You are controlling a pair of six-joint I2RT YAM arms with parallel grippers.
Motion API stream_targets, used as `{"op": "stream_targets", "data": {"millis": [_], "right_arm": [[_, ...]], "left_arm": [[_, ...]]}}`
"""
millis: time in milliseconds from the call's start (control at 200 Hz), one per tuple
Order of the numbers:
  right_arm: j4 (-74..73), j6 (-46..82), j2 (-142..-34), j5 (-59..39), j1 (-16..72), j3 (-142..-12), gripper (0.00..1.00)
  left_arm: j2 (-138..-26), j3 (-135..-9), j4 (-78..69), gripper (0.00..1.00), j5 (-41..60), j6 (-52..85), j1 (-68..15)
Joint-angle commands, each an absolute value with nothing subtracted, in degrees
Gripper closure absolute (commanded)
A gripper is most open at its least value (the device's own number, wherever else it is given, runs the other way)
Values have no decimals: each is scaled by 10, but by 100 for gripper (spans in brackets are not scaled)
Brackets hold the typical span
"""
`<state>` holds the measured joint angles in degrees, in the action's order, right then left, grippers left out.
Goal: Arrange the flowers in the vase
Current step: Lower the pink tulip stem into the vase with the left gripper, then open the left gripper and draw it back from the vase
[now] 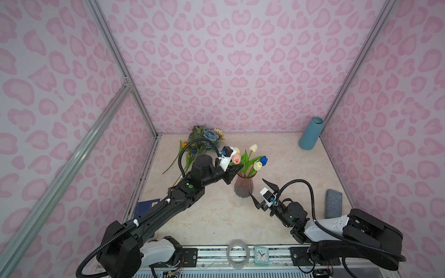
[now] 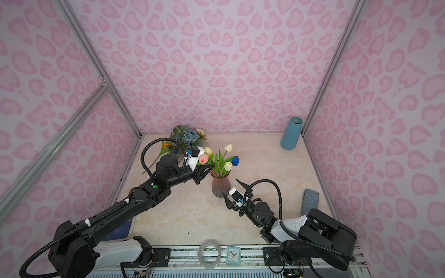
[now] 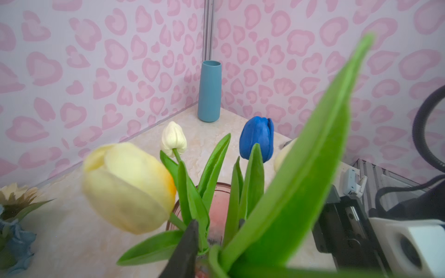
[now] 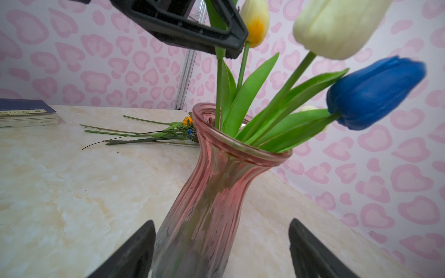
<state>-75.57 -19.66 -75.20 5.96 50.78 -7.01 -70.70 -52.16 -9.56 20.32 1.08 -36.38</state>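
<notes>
A pink ribbed glass vase (image 1: 244,187) (image 2: 220,187) stands mid-table holding tulips: white (image 1: 253,147), blue (image 1: 264,159), cream (image 1: 257,165), yellow (image 3: 127,187) and pink (image 1: 236,158). My left gripper (image 1: 238,168) (image 3: 218,223) hovers over the vase mouth, its jaws a little open. A green stem (image 4: 219,72) runs between them down into the vase. My right gripper (image 1: 257,187) (image 4: 222,221) is wide open, its fingers stopping short of the vase. More flowers lie at the back left: a dusty-blue rose bunch (image 1: 209,134) and an orange bloom (image 1: 184,144).
A teal cylinder vase (image 1: 310,133) stands in the back right corner. A grey block (image 1: 333,203) lies by the right wall and a blue book (image 1: 147,207) at the left edge under my left arm. A tape roll (image 1: 237,252) and small clock (image 1: 261,255) sit on the front rail.
</notes>
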Motion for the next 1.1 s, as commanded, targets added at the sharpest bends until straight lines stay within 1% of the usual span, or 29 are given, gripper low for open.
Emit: {"op": "stream_targets", "data": {"millis": [0, 90, 100, 130, 205, 225, 270, 310, 375, 470, 535, 685, 755, 825, 905, 935, 965, 1020, 1050, 1095], "right_arm": [[-785, -190, -753, 59, 509, -71, 14], [-783, -192, -749, 60, 509, -69, 14], [-782, -193, -748, 61, 509, -69, 14], [-781, -194, -746, 61, 509, -68, 14], [-776, -195, -742, 64, 509, -68, 14], [-777, -195, -742, 64, 509, -68, 14], [-777, -192, -742, 66, 509, -69, 14], [-778, -190, -742, 65, 509, -69, 14], [-777, -189, -743, 61, 509, -70, 14], [-774, -189, -743, 63, 509, -71, 14], [-771, -192, -741, 63, 509, -71, 14], [-768, -193, -737, 68, 509, -71, 14], [-771, -193, -738, 68, 508, -70, 14], [-770, -192, -738, 66, 509, -70, 14], [-772, -192, -742, 64, 508, -71, 14], [-773, -192, -742, 64, 509, -71, 14], [-775, -192, -742, 63, 509, -70, 14], [-775, -192, -743, 63, 509, -71, 14], [-775, -193, -743, 63, 509, -71, 14], [-773, -193, -744, 62, 509, -71, 14]], "left_arm": [[-716, -561, 22, 67, 167, 0, -362], [-721, -587, 75, 65, 169, -13, -362], [-721, -590, 80, 61, 169, -14, -362], [-720, -597, 94, 55, 173, -19, -362], [-710, -604, 114, 30, 175, -31, -362], [-707, -605, 118, 26, 172, -35, -362], [-698, -602, 121, 13, 161, -45, -362], [-690, -598, 119, 6, 154, -56, -362], [-682, -594, 117, 0, 141, -69, -362], [-685, -593, 119, 2, 110, -91, -359], [-682, -582, 102, 1, 112, -92, -348], [-638, -543, 35, 1, 159, -101, -311], [-617, -538, 17, 0, 203, -111, -283], [-600, -532, 8, 3, 251, -128, -247], [-582, -511, 4, 7, 277, -175, -215], [-573, -494, -5, 6, 257, -194, -210], [-566, -472, -27, 3, 221, -207, -205], [-561, -436, -59, 0, 178, -233, -185], [-565, -419, -82, 2, 148, -234, -169], [-582, -409, -105, 2, 101, -216, -135]]}}
